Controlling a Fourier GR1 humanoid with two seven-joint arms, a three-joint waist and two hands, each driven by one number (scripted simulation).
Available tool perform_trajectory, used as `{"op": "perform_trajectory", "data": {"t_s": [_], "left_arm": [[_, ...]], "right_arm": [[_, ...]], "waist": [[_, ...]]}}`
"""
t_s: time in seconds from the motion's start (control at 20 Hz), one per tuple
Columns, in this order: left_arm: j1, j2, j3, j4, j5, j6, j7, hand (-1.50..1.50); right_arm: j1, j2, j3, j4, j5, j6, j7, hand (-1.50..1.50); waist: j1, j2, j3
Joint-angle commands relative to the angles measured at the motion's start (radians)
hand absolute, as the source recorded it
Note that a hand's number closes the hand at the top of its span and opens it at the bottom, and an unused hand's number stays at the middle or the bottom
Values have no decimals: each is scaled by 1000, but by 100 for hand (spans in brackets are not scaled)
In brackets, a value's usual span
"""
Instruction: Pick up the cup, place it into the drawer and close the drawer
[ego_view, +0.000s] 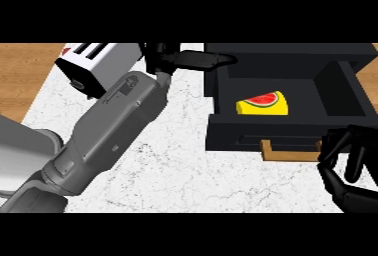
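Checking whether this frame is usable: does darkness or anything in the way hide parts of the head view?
Head view: the black drawer reads almost flat, so its inner walls are hard to separate; only the yellow cup with a watermelon picture inside stands out. The left forearm covers much of the counter. The black left hand and right hand partly merge with the drawer. The cup is visible.

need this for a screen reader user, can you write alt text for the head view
An open black drawer holds a yellow cup with a watermelon picture, lying inside it. The robot's left hand reaches to the drawer's far left corner, and its right hand hovers with curled fingers by the wooden drawer handle. A white toaster stands on the white marble counter.
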Motion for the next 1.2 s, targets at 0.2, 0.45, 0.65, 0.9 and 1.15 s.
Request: {"op": "perform_trajectory", "data": {"t_s": [0.2, 0.45, 0.65, 0.9, 1.15], "left_arm": [[276, 201, 20, -349, 8, 4, 104, -150], [502, 308, 55, -558, 32, -38, 115, -150], [591, 350, 110, -606, 55, -102, 122, -150], [722, 370, 124, -609, 45, -177, 37, -150], [851, 404, 162, -722, 43, -195, 31, -150]], "right_arm": [[35, -43, 55, 6, 177, 40, -22, 150], [21, -23, 90, 89, 289, 5, -24, 150], [-10, -55, 124, 186, 426, 24, -162, 150], [3, -135, 239, 190, 699, -14, -259, 150], [-70, -104, 319, 419, 875, -124, -336, 150]], "waist": [[15, -1, 0], [18, 3, 0], [6, 9, 1], [7, 11, 0], [11, 10, 1]]}}
